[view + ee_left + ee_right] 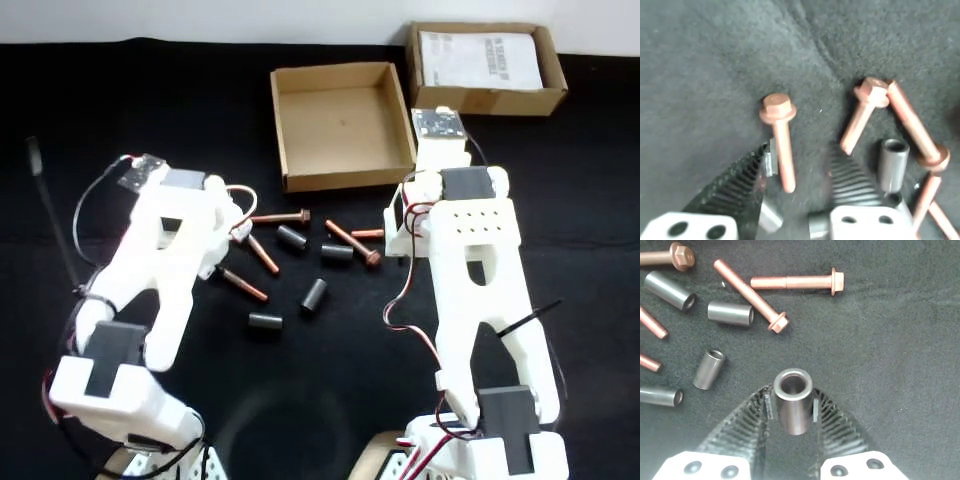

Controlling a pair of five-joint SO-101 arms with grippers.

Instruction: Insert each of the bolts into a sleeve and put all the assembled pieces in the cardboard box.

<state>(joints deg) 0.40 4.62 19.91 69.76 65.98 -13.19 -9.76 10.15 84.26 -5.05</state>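
The right gripper was clamped on a dark sleeve, its open bore turned toward the wrist camera, its long axis running between the toothed fingers; the left gripper stood with jaws apart around a copper bolt, which touched one pad, hex head pointing away from the wrist, shank lying along the fingers; other bolts and sleeves lay scattered on the black cloth between the arms, near the open cardboard box.
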